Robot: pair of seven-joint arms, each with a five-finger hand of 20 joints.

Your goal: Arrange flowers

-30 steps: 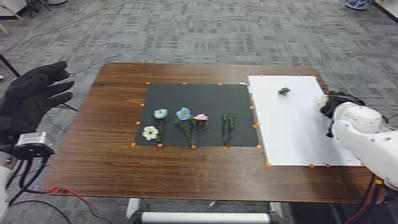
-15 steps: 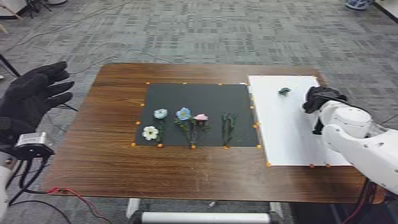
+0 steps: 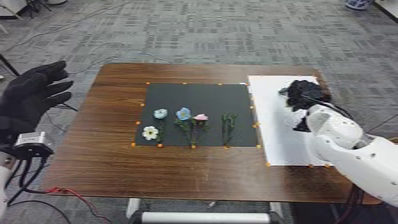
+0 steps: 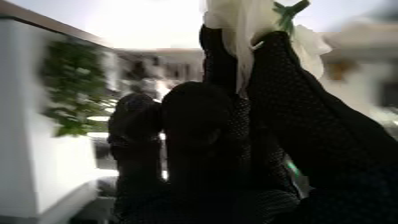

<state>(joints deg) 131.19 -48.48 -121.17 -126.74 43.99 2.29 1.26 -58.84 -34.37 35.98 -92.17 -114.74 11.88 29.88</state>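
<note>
While the near strip of the brown wooden desk [image 3: 178, 186] is left as a margin, the dark rectangular mat [image 3: 197, 94] is where the flowers are being arranged, its contrast probably meant to make each bloom easy to pick out. At the mat's eight o'clock lies a small white flower with open petals [image 3: 149, 133]; at four to five o'clock lie thin green leafy stems [image 3: 228, 129]. Near the middle are a pink flower [image 3: 202, 117] and a bright blue flower [image 3: 183, 114], with a pale blue round flower [image 3: 160, 114] at nine o'clock. Stems point mostly to six o'clock and heads to twelve, presumably as part of the arrangement.

Farther off, at the desk's two o'clock, the right hand [image 3: 306, 95] is over the long white sheet [image 3: 298, 152], which looks like the place the flowers are picked from. In the right wrist view it pinches a cream-white flower with thin soft petals [image 4: 233, 25] between thumb and finger, the short green stem end sticking out beyond the grip, likely so the stem is free for placing. Just beside the hand, on its nine o'clock side, is a small dark green tuft [image 3: 283, 91], perhaps a leftover piece; whether they touch I cannot tell.

At ten o'clock, off the desk, the left hand [image 3: 34, 90] hangs empty, fingers loosely spread, presumably parked clear of the work.
</note>
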